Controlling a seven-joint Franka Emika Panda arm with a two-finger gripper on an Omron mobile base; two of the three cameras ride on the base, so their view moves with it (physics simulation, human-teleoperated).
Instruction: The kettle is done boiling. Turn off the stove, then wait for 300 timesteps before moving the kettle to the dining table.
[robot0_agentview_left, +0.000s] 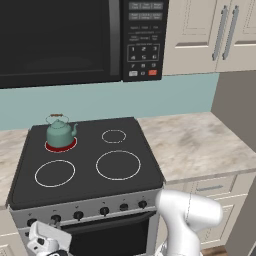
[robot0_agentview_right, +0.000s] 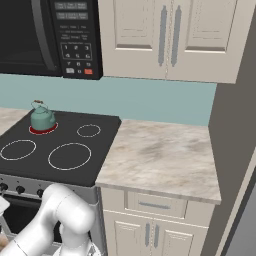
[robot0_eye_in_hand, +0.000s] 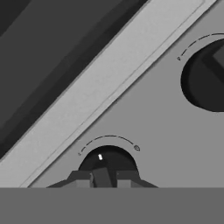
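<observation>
The teal kettle (robot0_agentview_left: 60, 132) (robot0_agentview_right: 42, 119) stands upright on the stove's back left burner (robot0_agentview_left: 47, 146), whose ring glows red. The black glass-top stove (robot0_agentview_left: 90, 180) (robot0_agentview_right: 30, 162) has a grey front panel (robot0_eye_in_hand: 166, 144) with a row of black knobs. In the hand view my gripper (robot0_eye_in_hand: 103, 179) is shut on the raised grip of one knob (robot0_eye_in_hand: 107, 158). From the left base view, the white hand (robot0_agentview_left: 47, 239) sits low at the panel's left end, well below and in front of the kettle. The dining table is out of view.
A second knob (robot0_eye_in_hand: 205, 81) lies up and right of the held one. A black microwave (robot0_agentview_left: 75, 40) hangs over the stove. To its right a marbled counter (robot0_agentview_right: 160, 155) runs to a dark wall (robot0_agentview_right: 235, 125), with cream cabinets (robot0_agentview_right: 165, 35) above.
</observation>
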